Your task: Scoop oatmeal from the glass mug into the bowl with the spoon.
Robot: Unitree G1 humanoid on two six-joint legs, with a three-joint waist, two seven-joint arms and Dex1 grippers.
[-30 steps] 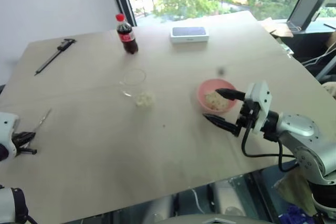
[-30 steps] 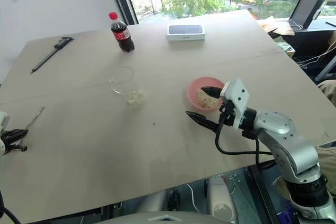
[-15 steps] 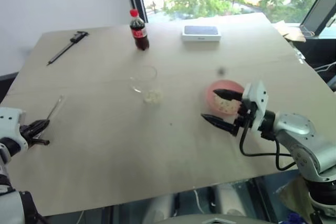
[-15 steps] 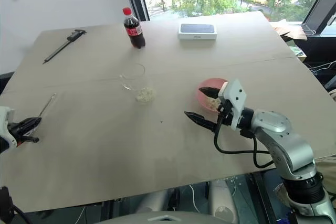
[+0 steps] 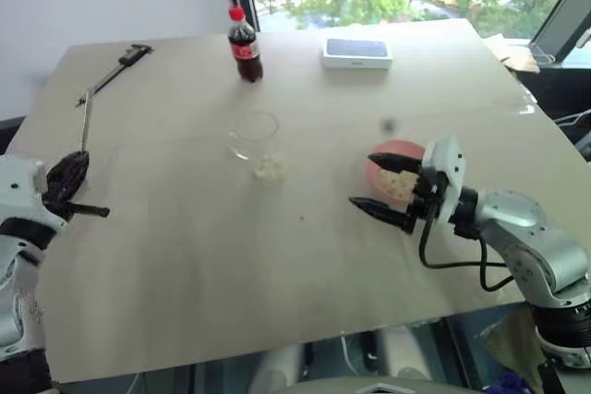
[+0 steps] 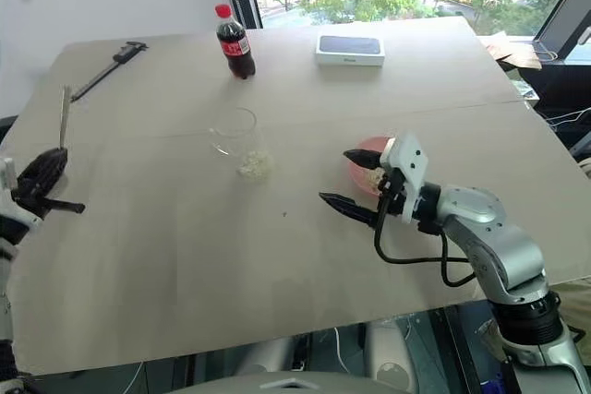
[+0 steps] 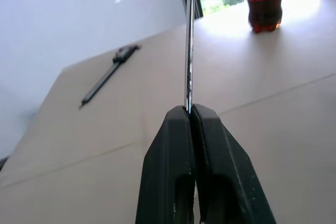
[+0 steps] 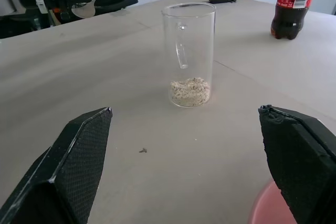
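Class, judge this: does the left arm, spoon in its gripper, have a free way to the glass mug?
Probably yes: only bare table lies between the left gripper, shut on the spoon, and the glass mug.

The table (image 5: 185, 228) was pale beige. The bowl (image 5: 383, 156) was pink, the oatmeal (image 8: 190, 88) beige-white in the clear glass mug (image 8: 188, 35). The bottle (image 5: 245, 43) was dark with a red cap and label. The spoon (image 7: 189, 40) was silver, the gripper fingers (image 8: 79, 156) black.

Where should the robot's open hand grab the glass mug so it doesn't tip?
Probably round the mug's plain lower wall, coming level from the open right gripper's side. The mug stands upright and tall, and its handle is on the far side, out of the way.
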